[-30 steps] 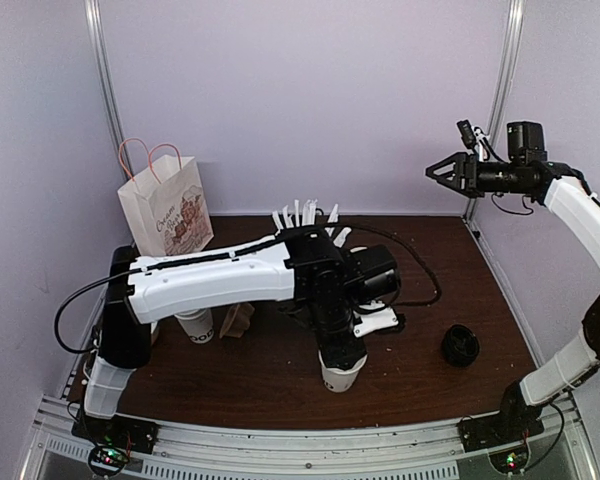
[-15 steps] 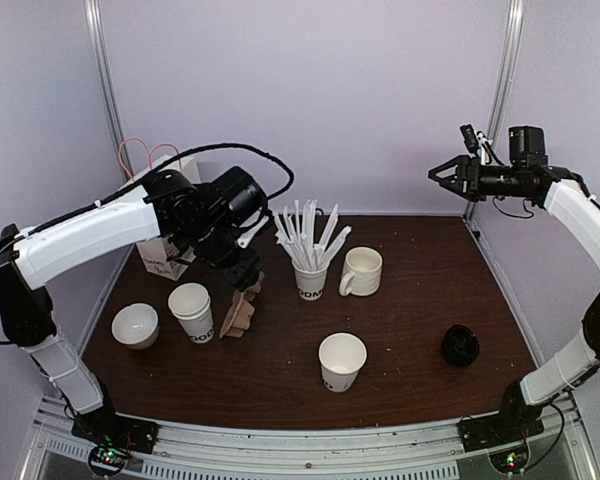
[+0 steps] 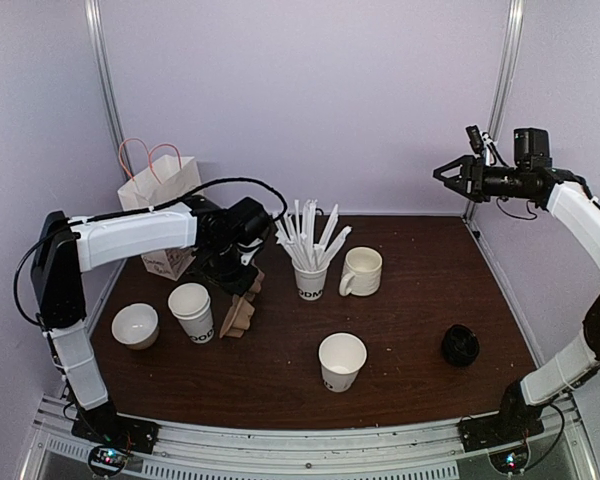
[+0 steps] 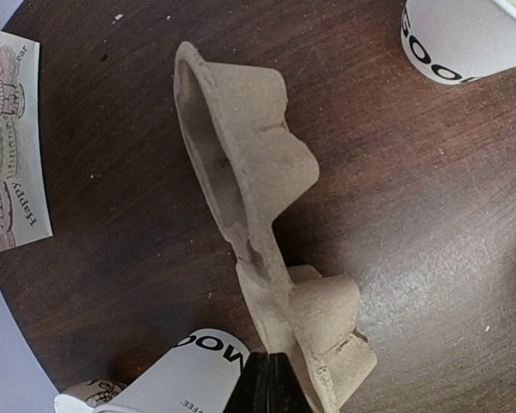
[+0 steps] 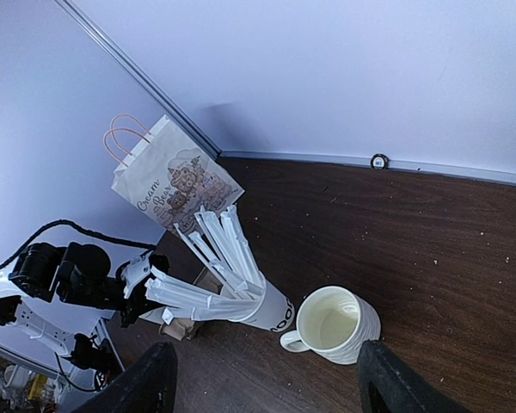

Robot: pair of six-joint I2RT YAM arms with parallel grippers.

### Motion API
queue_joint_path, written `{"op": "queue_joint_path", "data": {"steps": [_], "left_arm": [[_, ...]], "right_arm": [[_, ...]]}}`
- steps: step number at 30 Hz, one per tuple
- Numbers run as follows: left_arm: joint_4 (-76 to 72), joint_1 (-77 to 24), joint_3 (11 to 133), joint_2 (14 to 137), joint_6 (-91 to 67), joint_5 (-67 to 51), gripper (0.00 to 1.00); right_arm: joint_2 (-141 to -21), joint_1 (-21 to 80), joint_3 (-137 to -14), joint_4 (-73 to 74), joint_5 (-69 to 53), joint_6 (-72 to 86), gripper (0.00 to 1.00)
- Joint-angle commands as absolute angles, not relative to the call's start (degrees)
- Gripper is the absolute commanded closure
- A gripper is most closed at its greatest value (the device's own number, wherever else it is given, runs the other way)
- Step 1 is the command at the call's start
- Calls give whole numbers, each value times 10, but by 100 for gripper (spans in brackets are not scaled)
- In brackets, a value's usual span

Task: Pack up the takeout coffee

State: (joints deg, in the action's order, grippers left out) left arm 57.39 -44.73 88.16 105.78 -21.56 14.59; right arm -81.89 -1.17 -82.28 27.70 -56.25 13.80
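Three white paper cups with black lettering stand open, without lids: two nested at the left (image 3: pixel 193 312), one front middle (image 3: pixel 341 361). A black lid (image 3: pixel 460 345) lies apart at the right. A brown pulp cup carrier (image 3: pixel 240 312) stands on edge beside the left cups. My left gripper (image 3: pixel 248 286) is low over the carrier. In the left wrist view its fingers (image 4: pixel 267 385) are shut, touching the carrier's (image 4: pixel 258 189) lower edge next to the left cups (image 4: pixel 189 379). My right gripper (image 3: pixel 446 172) is open and empty, high at the back right; it is wide open in the right wrist view (image 5: pixel 271 379).
A printed cup full of white sticks (image 3: pixel 310 270) and a cream mug (image 3: pixel 362 271) stand mid-table; both show in the right wrist view, cup (image 5: pixel 271 310) and mug (image 5: pixel 334 324). A white bowl (image 3: pixel 135 325) sits front left. A paper bag (image 3: pixel 163 200) stands back left.
My left arm swung from over the front middle cup to the back left, then dropped toward the carrier. The right arm barely moved.
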Motion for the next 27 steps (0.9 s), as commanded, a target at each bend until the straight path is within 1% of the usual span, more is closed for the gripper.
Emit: {"op": "queue_joint_path", "data": {"steps": [1, 6, 14, 17, 19, 22, 25, 27], "left_arm": [[557, -448, 886, 1074, -204, 132, 100], [539, -449, 883, 1088, -205, 81, 100], [538, -475, 898, 1082, -207, 77, 99], [551, -477, 893, 1060, -213, 83, 97], [560, -478, 884, 1035, -214, 86, 96], [549, -480, 851, 978, -194, 76, 89], [536, -494, 830, 933, -147, 64, 76], [549, -503, 833, 916, -135, 80, 69]], "right_arm": [[-810, -18, -818, 259, -571, 146, 25], [-813, -19, -819, 261, -571, 146, 25], [-811, -23, -817, 267, -567, 141, 25], [-806, -31, -818, 301, -559, 106, 25], [-802, -38, -824, 355, -547, 35, 25], [-793, -40, -822, 457, -500, -93, 25], [-771, -40, -797, 512, -443, -195, 25], [-759, -40, -781, 550, -423, -253, 25]]}}
